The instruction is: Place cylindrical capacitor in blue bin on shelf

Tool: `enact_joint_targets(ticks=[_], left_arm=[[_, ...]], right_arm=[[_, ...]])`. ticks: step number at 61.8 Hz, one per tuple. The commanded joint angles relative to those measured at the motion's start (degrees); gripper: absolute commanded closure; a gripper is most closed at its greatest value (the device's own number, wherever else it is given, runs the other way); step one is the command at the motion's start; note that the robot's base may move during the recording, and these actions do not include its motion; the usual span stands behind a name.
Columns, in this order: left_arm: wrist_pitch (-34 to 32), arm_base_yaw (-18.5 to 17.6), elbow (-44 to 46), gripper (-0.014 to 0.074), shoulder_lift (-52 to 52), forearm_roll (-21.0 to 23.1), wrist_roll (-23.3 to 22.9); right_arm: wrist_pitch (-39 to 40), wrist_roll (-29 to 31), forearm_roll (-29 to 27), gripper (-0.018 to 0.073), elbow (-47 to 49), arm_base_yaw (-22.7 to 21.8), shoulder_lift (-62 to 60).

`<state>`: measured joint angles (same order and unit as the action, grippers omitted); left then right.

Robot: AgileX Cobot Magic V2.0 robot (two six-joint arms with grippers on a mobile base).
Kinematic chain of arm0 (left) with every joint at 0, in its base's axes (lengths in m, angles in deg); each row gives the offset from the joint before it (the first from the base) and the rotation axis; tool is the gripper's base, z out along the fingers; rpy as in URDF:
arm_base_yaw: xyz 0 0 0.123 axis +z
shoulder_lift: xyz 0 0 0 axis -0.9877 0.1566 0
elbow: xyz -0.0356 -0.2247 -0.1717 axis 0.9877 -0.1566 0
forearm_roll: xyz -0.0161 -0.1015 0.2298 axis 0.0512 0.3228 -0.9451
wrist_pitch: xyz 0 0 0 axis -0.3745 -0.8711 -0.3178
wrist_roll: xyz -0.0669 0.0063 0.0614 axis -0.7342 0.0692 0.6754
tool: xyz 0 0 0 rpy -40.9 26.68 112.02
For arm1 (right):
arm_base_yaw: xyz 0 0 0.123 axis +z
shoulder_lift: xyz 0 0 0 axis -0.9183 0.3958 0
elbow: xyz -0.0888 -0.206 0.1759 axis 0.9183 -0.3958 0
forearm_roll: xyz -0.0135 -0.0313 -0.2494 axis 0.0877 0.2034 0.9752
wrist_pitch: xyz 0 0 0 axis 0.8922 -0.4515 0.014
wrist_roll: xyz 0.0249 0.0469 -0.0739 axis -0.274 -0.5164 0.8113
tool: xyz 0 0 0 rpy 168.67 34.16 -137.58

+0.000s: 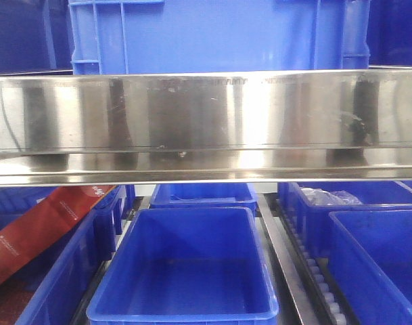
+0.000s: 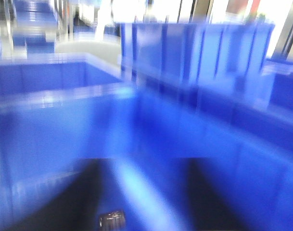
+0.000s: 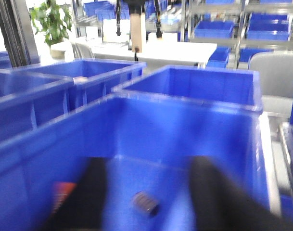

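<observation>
Between the spread right gripper (image 3: 148, 192) fingers lies the cylindrical capacitor (image 3: 146, 202).

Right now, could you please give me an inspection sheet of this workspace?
Surface: shelf with a scratched steel beam; roller rail below.
Job's things: capacitor lying on its side on the floor of a blue bin.
Clutter: red carton in the left bin; clear bag in the right one.
Grippers: right gripper jaws apart, straddling the capacitor; left gripper jaws apart, view blurred.
Cables: nothing seen.
Surroundings: potted plant, white table, more racks.
</observation>
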<state>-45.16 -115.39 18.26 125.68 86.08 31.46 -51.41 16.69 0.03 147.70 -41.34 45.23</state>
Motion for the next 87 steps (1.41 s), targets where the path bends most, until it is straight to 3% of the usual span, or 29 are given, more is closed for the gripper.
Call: enact_joint_targets(ticks=[1, 5, 13, 26, 61, 72, 87], left_arm=[[-0.75, 0.04, 0.52, 0.0706, -1.60, 0.08, 0.02], [-0.27, 0.46, 0.52, 0.0708, -2.27, -0.08, 0.02], [1.78, 0.46, -0.26, 0.0707, -3.81, 0.05, 0.02], [-6.23, 0.46, -11.48, 0.0707, -10.64, 0.05, 0.02], [-5.55, 0.46, -46.26, 0.0707, -39.72, 0.20, 0.02], [-5.55, 0.46, -52.94, 0.0707, -50.05, 0.41, 0.02], [-5.62, 0.46, -54.04, 0.0707, -58.97, 0.41, 0.02]], right_arm=[[0.12, 0.34, 0.43, 0.0575, 0.56, -0.01, -1.60], [0.12, 0.34, -0.12, 0.0731, 0.56, -0.01, -2.55], [-0.08, 0.23, -7.69, 0.0722, 0.32, -0.01, -4.61], [2.87, 0.34, -2.77, 0.0722, -8.25, -0.01, -10.09], [8.33, 0.34, 0.40, 0.0722, -43.66, -0.01, -35.23], [6.35, 0.34, -0.06, 0.0722, -48.40, -0.01, -44.63], [5.49, 0.34, -0.06, 0.0722, -48.35, -0.01, -52.79]])
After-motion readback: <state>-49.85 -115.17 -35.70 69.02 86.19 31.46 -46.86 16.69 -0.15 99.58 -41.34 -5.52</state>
